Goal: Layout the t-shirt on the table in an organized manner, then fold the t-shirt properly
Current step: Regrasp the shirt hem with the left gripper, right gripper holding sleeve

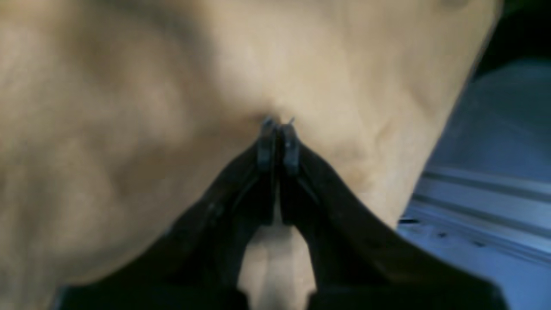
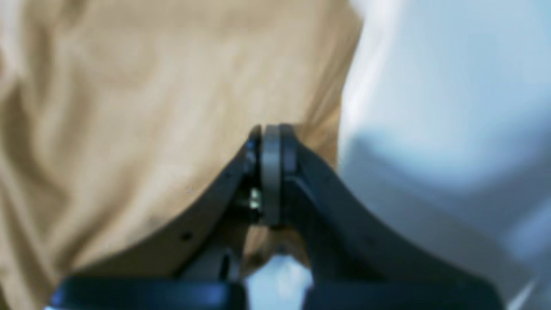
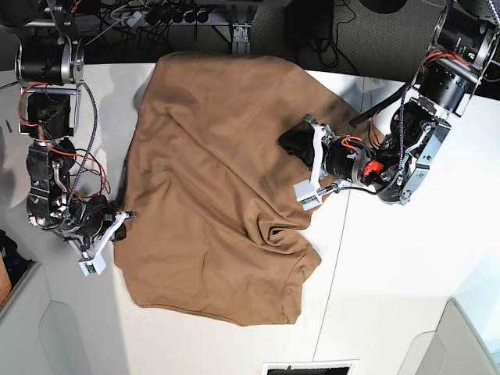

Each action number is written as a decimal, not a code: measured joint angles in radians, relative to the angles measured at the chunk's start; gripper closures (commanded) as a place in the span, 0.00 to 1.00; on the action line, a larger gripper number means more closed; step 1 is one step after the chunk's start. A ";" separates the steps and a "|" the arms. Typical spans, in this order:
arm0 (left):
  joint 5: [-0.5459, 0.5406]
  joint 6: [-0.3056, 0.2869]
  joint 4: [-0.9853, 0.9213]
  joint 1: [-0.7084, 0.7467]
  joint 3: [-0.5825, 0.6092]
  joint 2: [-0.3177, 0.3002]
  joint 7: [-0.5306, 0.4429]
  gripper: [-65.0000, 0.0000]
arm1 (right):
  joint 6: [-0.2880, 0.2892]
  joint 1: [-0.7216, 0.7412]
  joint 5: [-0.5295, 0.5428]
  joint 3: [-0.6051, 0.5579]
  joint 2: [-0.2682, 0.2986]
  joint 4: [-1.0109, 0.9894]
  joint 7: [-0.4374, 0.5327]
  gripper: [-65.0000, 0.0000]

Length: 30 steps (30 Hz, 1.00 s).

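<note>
**Tan shirt spread between two pincers**

Tan-brown cotton covers the middle of the white table [image 3: 391,312]: the t-shirt [image 3: 211,180] lies mostly flat, its far edge reaching the table's back edge and its near edge ending short of the front. Rumpled folds gather near its lower right side in the base view, where the cloth bunches just below the left arm.

The left pincer [image 1: 278,129] has its jaws drawn almost together, with a fold of the t-shirt pinched at the tips and fabric filling nearly the whole wrist view. In the base view this arm reaches in from the right onto the shirt's edge.

The right pincer [image 2: 270,142] is closed tight at the shirt's border, cloth caught between the jaws, bare table beside it. In the base view it sits at the shirt's left edge.

A thin dark seam [image 3: 337,258] crosses the table right of the shirt.
</note>
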 measured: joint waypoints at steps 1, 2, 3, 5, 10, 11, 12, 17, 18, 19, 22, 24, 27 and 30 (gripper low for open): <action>0.010 -0.001 0.000 0.011 -0.002 0.000 -0.007 0.93 | 0.000 -0.002 -0.008 0.000 0.001 -0.008 0.007 1.00; 0.024 -0.006 0.000 0.018 -0.002 0.000 -0.016 0.93 | 0.001 0.000 -0.013 0.000 0.003 -0.014 0.006 1.00; 0.042 -0.011 -0.004 0.023 -0.003 0.000 -0.029 0.93 | 0.003 0.001 -0.015 0.000 0.006 -0.016 0.006 1.00; 0.081 -0.028 -0.018 0.017 -0.003 0.003 -0.047 0.93 | 0.004 -0.005 -0.014 0.000 0.018 -0.016 0.009 1.00; 0.134 -0.046 -0.144 -0.075 -0.001 0.012 -0.108 0.93 | 0.012 -0.039 0.120 0.003 0.085 -0.006 -0.057 1.00; 0.144 -0.045 -0.179 -0.101 -0.002 0.011 -0.120 0.93 | 0.012 -0.055 0.139 0.004 0.095 0.005 -0.058 1.00; 0.156 -0.041 -0.215 -0.129 -0.003 0.010 -0.134 0.93 | 0.012 -0.076 0.154 0.006 0.101 0.021 -0.053 1.00; 0.190 -0.034 -0.364 -0.241 -0.003 0.035 -0.151 0.93 | 0.006 -0.202 0.186 0.007 0.111 0.153 -0.042 1.00; 0.212 -0.034 -0.388 -0.264 -0.003 0.048 -0.152 0.93 | 0.002 -0.232 0.204 0.007 0.111 0.187 -0.043 1.00; 0.237 -0.031 -0.410 -0.286 -0.003 0.063 -0.152 0.93 | 0.003 -0.261 0.223 0.007 0.111 0.223 -0.047 1.00; 0.319 -0.021 -0.473 -0.344 -0.003 0.110 -0.167 0.93 | 0.005 -0.353 0.280 0.007 0.110 0.343 -0.084 1.00; 0.350 -0.018 -0.515 -0.374 -0.003 0.135 -0.185 0.93 | 0.008 -0.414 0.298 0.007 0.107 0.426 -0.106 1.00; 0.393 -0.018 -0.565 -0.413 -0.002 0.155 -0.212 0.93 | 0.006 -0.491 0.287 0.007 0.087 0.534 -0.124 1.00; 0.432 -0.010 -0.578 -0.444 -0.002 0.156 -0.207 0.93 | 0.011 -0.526 0.287 0.003 0.071 0.589 -0.138 1.00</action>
